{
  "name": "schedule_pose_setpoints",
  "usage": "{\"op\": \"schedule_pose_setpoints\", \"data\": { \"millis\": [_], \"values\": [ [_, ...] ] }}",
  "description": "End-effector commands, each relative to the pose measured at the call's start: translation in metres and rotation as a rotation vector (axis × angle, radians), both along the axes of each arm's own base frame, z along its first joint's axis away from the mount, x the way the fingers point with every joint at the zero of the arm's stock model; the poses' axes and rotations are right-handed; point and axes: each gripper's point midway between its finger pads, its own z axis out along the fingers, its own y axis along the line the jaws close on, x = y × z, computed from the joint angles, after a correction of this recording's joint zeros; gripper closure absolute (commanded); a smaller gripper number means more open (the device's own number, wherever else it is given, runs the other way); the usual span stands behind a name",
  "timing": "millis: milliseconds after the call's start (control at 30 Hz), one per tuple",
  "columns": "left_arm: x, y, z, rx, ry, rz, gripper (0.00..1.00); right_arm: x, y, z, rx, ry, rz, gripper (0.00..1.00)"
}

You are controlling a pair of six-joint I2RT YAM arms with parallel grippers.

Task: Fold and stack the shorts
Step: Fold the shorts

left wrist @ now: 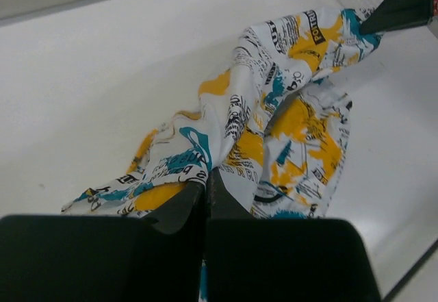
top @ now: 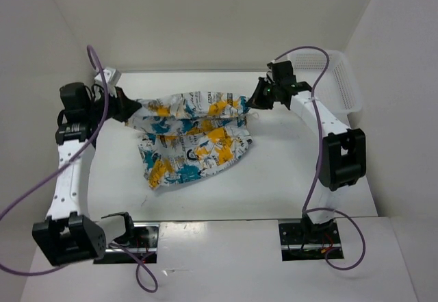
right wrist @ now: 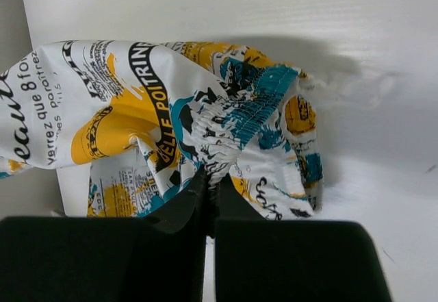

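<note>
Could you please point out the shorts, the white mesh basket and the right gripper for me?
shorts (top: pixel 195 144): top external view, middle of the printed cloth.
white mesh basket (top: pixel 348 86): top external view, its mesh side wall.
right gripper (top: pixel 252 105): top external view, fingertips pinching the shorts' edge.

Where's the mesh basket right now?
In the top view, the white mesh basket sits at the far right corner of the table, just beyond the right gripper, which is shut on the shorts.

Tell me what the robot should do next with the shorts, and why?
Probably move both claws toward the near edge, laying the shorts flat. The left claw and right claw each pinch one end, and the rest sags crumpled on the table.
</note>
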Motion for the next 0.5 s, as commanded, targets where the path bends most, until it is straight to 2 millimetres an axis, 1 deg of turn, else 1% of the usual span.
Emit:
{"op": "schedule_pose_setpoints", "data": {
  "millis": [0,33,67,100,133,167,233,267,333,400,433,467],
  "values": [
    [-0.038,-0.014,-0.019,-0.028,0.058,-0.038,1.0,-0.024,-0.007,0.014,0.005,-0.023,0.016,1.0],
    [-0.048,-0.016,-0.035,-0.038,0.101,-0.037,1.0,-0.032,-0.008,0.018,0.007,-0.029,0.028,1.0],
    [-0.055,-0.018,-0.041,-0.044,0.122,-0.037,1.0,-0.04,-0.01,0.011,0.001,-0.003,0.028,1.0],
    [-0.066,-0.019,-0.045,-0.044,0.145,-0.028,1.0,-0.044,-0.011,0.01,0.0,0.0,0.028,1.0],
    [-0.075,-0.021,-0.058,-0.053,0.181,-0.027,1.0,-0.049,-0.016,0.01,-0.009,0.004,0.027,1.0],
    [-0.08,-0.02,-0.064,-0.051,0.202,-0.014,1.0,-0.058,-0.019,0.001,-0.021,0.027,0.035,1.0],
    [-0.096,-0.022,-0.073,-0.051,0.229,-0.003,1.0,-0.067,-0.025,-0.006,-0.027,0.052,0.026,1.0],
    [-0.106,-0.024,-0.082,-0.053,0.241,-0.003,1.0,-0.075,-0.03,-0.011,-0.034,0.062,0.023,1.0],
    [-0.12,-0.029,-0.093,-0.066,0.273,-0.011,1.0,-0.089,-0.032,-0.018,-0.033,0.095,0.03,1.0],
    [-0.137,-0.033,-0.101,-0.072,0.3,-0.011,1.0,-0.101,-0.042,-0.023,-0.036,0.116,0.011,1.0],
    [-0.144,-0.033,-0.111,-0.072,0.328,-0.001,1.0,-0.107,-0.043,-0.025,-0.033,0.131,0.004,1.0],
    [-0.154,-0.035,-0.115,-0.076,0.346,-0.001,1.0,-0.115,-0.048,-0.025,-0.032,0.128,-0.007,1.0]
  ]
}}
